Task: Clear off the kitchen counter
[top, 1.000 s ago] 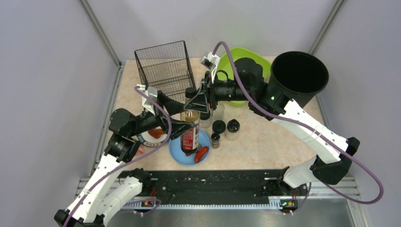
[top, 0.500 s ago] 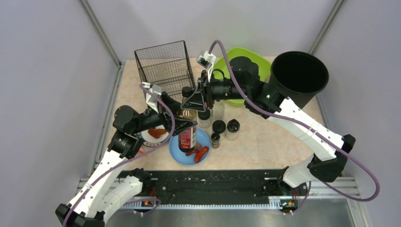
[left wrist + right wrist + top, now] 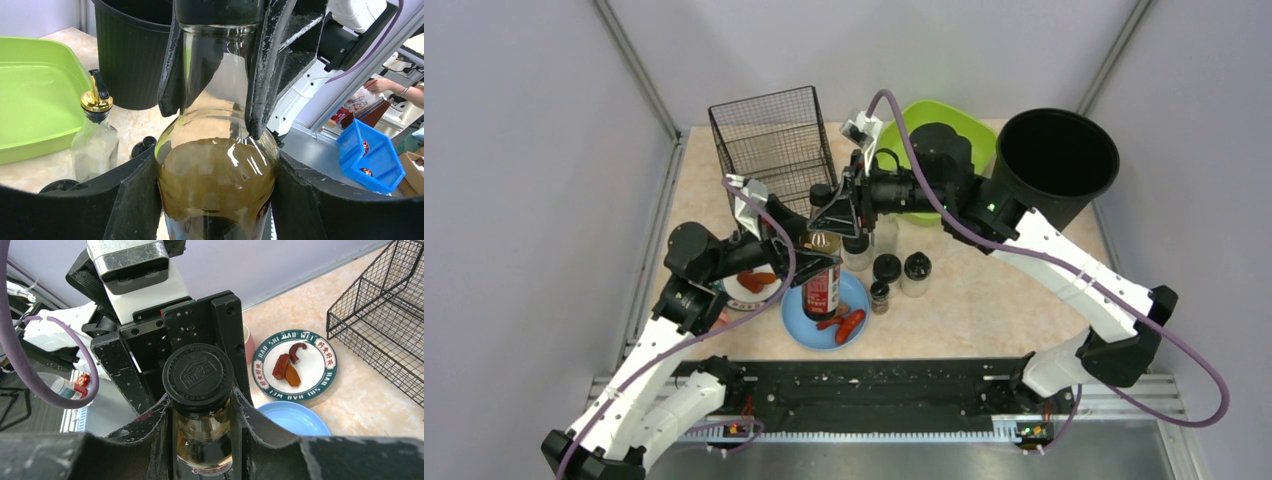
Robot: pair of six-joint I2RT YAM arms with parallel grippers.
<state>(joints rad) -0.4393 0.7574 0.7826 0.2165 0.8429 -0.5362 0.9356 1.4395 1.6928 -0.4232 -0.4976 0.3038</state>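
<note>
From above, the kitchen counter [image 3: 994, 300], a flat beige-peach worktop with faint stone marbling, lies beyond the black metal rail strip [image 3: 874, 395]. Along its far edge stand a black wire basket [image 3: 769, 135] at the left corner, a lime-green plastic tub [image 3: 929, 112] in the middle and a round black plastic bucket [image 3: 1059, 150] at the right corner. Near the near edge, left of centre, a tall glass bottle [image 3: 824, 292] of brown sauce with a black cap and red label rises over a round blue plate [image 3: 796, 322]; whether it stands on the plate or hangs just above it I cannot tell. The right gripper [image 3: 834, 226] is at its neck; the left gripper [image 3: 816, 262] is at its shoulder.

From the left wrist, the left gripper's black fingers [image 3: 135, 200] lie against both sides of the glass bottle's shoulder, so it looks closed on the glass. Above them the right gripper's fingers [image 3: 265, 70] pinch the neck; a small clear cruet with a gold pourer [image 3: 96, 140] stands nearby, on the side of the green tub.

From the right wrist, the right gripper is clamped on the neck just under the cap. Beyond it, a white plate with a green rim [image 3: 315, 375] carries brown-red food pieces, beside the blue plate.

The glass bottle is probably stiff, heavy (it is filled to the shoulder), smooth enough to slip, and breakable. The neck under the cap's lip gives a stop against sliding; the labelled body suits carrying the weight; it likely needs to be kept upright.
</note>
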